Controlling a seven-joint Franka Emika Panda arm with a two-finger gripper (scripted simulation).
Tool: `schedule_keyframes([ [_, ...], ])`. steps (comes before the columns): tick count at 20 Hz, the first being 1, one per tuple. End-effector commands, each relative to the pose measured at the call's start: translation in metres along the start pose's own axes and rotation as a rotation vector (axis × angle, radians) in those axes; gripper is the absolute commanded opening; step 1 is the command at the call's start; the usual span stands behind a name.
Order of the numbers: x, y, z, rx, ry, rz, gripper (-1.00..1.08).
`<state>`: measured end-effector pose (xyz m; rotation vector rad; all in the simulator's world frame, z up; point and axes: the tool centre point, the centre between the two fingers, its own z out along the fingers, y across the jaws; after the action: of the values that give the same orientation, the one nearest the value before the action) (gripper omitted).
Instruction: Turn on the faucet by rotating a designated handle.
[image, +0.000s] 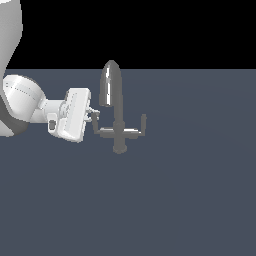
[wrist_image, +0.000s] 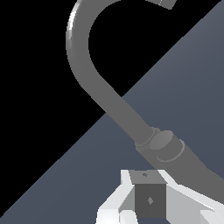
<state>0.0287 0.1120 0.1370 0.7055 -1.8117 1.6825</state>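
I am seeing the faucet (image: 118, 107) standing upright on the grey surface (image: 190, 200), its arched spout rising at 12 o'clock above the crossbar. The end effector (image: 94, 116) is reaching in from 9 o'clock in the exterior view, its fingertips meeting the upturned handle (image: 96, 125) at that end of the crossbar; the other lever (image: 143, 122) is sitting at 3 o'clock, untouched. In the wrist view a dark block is sitting between the white fingers (wrist_image: 114, 210). I cannot tell whether they are clamping it.
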Motion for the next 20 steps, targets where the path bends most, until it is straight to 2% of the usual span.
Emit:
schedule_keyframes([
  [1,0.007,0.003,0.0,0.0,0.002,-0.001,-1.0],
  [8,0.024,0.011,-0.001,0.0,0.002,-0.001,-1.0],
  [10,0.017,0.012,0.0,0.001,-0.003,-0.003,-1.0],
  [20,0.034,0.042,-0.001,0.0,0.0,-0.002,-1.0],
])
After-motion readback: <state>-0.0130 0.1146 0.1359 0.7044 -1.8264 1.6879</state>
